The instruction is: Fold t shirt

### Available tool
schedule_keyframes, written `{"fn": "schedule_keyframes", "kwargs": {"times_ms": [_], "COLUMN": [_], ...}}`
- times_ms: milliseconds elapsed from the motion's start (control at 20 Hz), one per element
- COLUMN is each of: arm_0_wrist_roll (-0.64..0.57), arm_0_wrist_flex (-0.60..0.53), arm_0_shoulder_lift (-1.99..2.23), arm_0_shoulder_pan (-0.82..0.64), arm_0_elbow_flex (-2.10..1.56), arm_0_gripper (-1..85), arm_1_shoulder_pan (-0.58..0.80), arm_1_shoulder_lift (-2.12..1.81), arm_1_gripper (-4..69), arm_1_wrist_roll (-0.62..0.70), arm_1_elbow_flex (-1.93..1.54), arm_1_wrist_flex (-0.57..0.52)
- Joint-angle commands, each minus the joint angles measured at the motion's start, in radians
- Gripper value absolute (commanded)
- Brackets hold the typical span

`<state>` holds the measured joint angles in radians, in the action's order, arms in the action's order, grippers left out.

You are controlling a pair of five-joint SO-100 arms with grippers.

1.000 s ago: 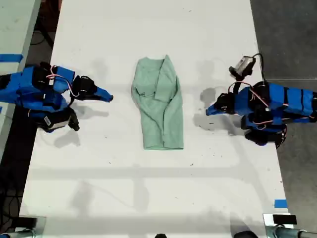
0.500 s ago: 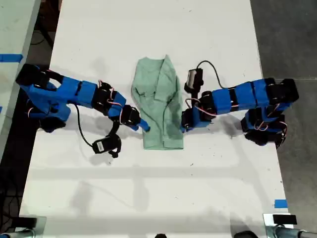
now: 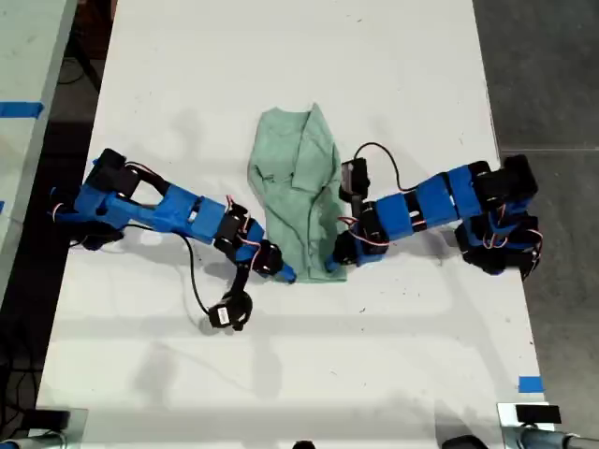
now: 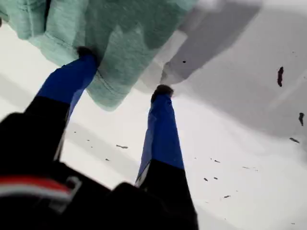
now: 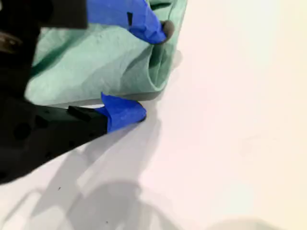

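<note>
White table [image 3: 281,75] held the t shirt [image 3: 304,206] at its middle, already narrowed lengthwise w/ sleeves tucked in, hem toward the exterior view's bottom. A blue arm [image 3: 178,210] reached in from the exterior view's left to 1 hem corner, and another blue arm [image 3: 421,201] from the exterior view's right to the other; wrist views didn't settle which was which. My first gripper [image 4: 124,72] had its jaws apart, 1 tip on the fabric, the other on bare table just beside the hem. My second gripper [image 5: 151,71] was also spread, straddling a folded corner, not clamped. Step looked like grabbing the hem for the crosswise fold. Next probably needs both claws to pinch all layers, then lift evenly & carry toward the collar w/o dragging.
</note>
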<state>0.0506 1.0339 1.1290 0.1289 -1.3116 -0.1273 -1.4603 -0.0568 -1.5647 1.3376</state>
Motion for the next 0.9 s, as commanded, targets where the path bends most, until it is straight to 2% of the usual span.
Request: {"fn": "schedule_keyframes", "kwargs": {"times_ms": [0,50,100,150,400,550,700,850], "arm_0_wrist_roll": [-0.008,-0.008,-0.011,-0.012,0.018,0.084,0.069,-0.017], "arm_0_wrist_flex": [-0.02,-0.017,-0.018,-0.011,0.015,0.06,0.14,0.229], "arm_0_shoulder_lift": [-0.041,-0.055,-0.064,-0.074,-0.049,0.023,0.186,0.348], "arm_0_shoulder_pan": [-0.025,-0.026,-0.028,-0.028,0.041,0.121,0.066,-0.103], "arm_0_elbow_flex": [0.083,0.095,0.1,0.109,0.12,0.135,0.144,0.147], "arm_0_gripper": [17.7,2.2,-0.1,-0.2,-0.2,-0.2,-0.2,-0.2], "arm_1_shoulder_pan": [-0.012,-0.012,-0.015,-0.025,-0.118,-0.186,-0.115,0.048], "arm_1_shoulder_lift": [0.026,0.051,0.071,0.087,0.11,0.192,0.129,-0.037], "arm_1_gripper": [23.6,18.9,5.8,2.2,2.2,2.2,2.2,2.2], "arm_1_wrist_roll": [-0.02,-0.015,-0.021,-0.031,-0.167,-0.181,-0.074,0.031], "arm_1_elbow_flex": [0.054,0.054,0.057,0.064,0.163,0.472,0.635,0.566], "arm_1_wrist_flex": [-0.029,-0.051,-0.064,-0.083,-0.071,0.13,0.245,0.264]}}
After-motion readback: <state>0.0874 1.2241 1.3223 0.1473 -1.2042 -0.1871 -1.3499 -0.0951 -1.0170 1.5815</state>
